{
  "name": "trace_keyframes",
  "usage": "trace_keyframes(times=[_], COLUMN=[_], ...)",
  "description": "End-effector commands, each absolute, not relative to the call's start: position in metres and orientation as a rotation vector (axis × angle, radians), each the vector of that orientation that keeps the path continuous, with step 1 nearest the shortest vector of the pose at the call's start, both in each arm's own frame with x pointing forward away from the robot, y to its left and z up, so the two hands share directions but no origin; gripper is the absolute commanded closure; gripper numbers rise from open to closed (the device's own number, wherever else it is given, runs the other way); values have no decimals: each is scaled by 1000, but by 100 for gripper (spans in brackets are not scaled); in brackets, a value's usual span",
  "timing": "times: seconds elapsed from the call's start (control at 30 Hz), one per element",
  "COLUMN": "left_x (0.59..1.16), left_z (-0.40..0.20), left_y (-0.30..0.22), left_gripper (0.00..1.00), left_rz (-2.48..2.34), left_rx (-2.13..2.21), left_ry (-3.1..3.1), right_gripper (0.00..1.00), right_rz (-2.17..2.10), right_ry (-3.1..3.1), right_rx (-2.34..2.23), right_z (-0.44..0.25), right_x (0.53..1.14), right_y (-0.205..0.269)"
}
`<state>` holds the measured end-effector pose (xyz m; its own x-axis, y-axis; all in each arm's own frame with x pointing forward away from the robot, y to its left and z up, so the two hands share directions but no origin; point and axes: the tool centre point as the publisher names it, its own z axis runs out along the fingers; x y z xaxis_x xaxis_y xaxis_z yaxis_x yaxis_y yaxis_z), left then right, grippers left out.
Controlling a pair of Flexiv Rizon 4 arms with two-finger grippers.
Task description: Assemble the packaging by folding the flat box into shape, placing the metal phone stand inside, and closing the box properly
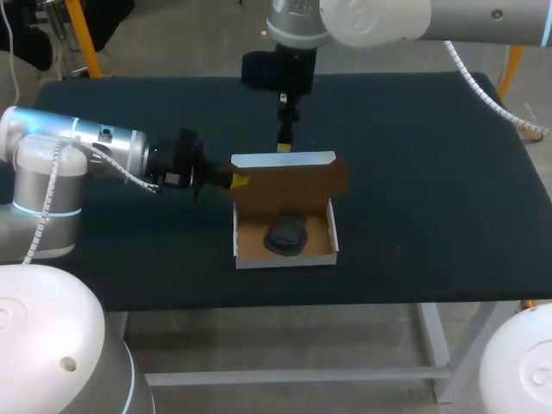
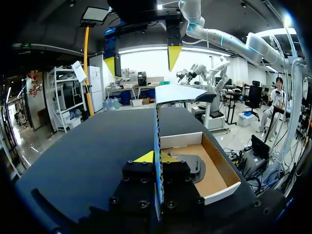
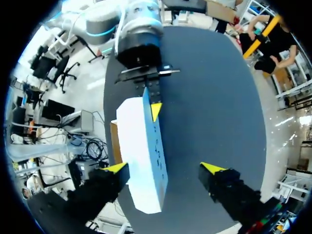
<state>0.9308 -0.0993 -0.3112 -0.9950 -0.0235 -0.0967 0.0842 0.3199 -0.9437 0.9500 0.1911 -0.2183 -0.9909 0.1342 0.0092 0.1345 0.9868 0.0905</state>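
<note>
Box (image 1: 321,233) sat open mid-table (image 1: 431,190), lid (image 1: 285,159) upright at far side. Stand (image 1: 285,235) lay inside on box floor. Left gripper (image 2: 157,157) clamped on box's upright left edge, fingers nearly together. Right gripper (image 3: 165,168) spread wide over lid's top edge, gripping nothing.

The box (image 1: 250,240) I'm pinching in my left gripper (image 2: 156,157) is showing raw brown, matt cardboard inside, while its lid (image 3: 141,146) is showing a smooth white coated skin. The phone stand (image 1: 285,235) is looking dark and dull. The table (image 1: 414,224) is wearing a matt, dark, cloth-like cover. My left arm (image 1: 86,142) is gleaming with a glossy silver-white shell, and my fingertips (image 3: 117,168) are looking like matt yellow plastic
</note>
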Motion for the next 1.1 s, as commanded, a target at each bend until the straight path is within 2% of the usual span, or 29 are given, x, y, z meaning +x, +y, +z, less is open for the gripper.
trace_keyframes(times=[0.03,0.7,1.1], left_x=[930,931,934], left_z=[-312,-312,-317], left_y=[-100,-99,-100], left_gripper=[100,100,100], left_rz=[-1780,-1762,-1662], left_rx=[59,68,182], left_ry=[2476,2472,2352], right_gripper=[0,0,0], right_rz=[-66,-66,-26], right_ry=[-3162,-3162,-3098], right_rx=[-393,-393,-660], right_z=[-210,-210,-214], right_x=[954,954,954], right_y=[189,189,182])
